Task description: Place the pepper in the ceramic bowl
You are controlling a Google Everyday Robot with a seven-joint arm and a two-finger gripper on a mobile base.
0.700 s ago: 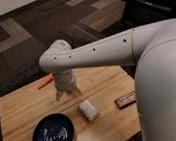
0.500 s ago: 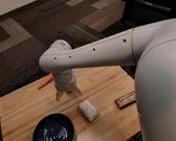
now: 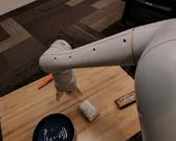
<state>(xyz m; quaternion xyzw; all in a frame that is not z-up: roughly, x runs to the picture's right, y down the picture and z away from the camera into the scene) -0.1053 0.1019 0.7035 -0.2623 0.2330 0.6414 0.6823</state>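
Note:
The pepper (image 3: 45, 82) is a slender orange-red piece lying at the back of the wooden table (image 3: 21, 106), partly hidden behind the arm. The ceramic bowl (image 3: 54, 135) is dark navy with a white ring pattern, at the table's front left, with nothing in it. My gripper (image 3: 68, 94) points down over the table just right of the pepper and above the bowl's far side.
A small white wrapped object (image 3: 89, 110) lies right of the bowl. A flat red-and-black rectangular item (image 3: 126, 99) lies near the table's right edge. My large white arm (image 3: 163, 77) covers the right side. Dark patterned carpet surrounds the table.

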